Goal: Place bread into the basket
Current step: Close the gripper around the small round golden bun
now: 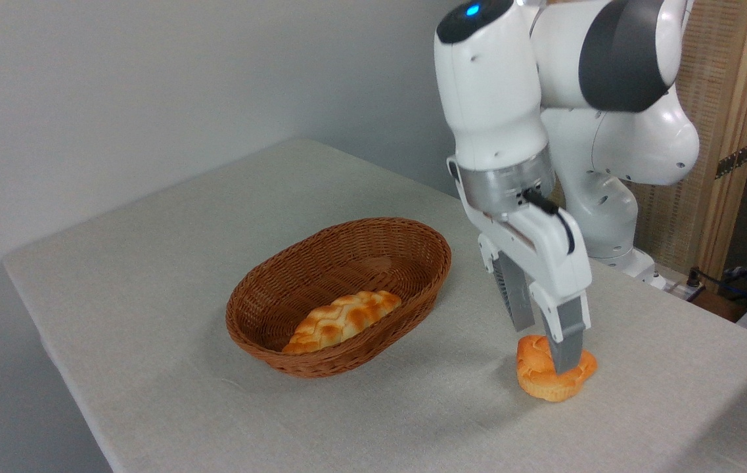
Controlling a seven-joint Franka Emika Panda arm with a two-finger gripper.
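Note:
The bread (544,381), a small round golden-orange bun with a twisted top, rests on the table at the right front. My gripper (545,350) hangs straight above it, pointing down, open. Its near finger (567,348) overlaps the front of the bun and reaches about half its height. The far finger (521,305) ends just behind the bun's top left, and I see no contact there. The basket (412,236), an oval brown wicker one with low sides, stands to the left of the bun, a hand's width away.
A longer braided loaf (341,320) lies inside the basket at its near end. The grey tablecloth (150,276) drops off at the left and front edges. The arm's white base (610,217) stands behind the gripper, with cables (728,279) at the far right.

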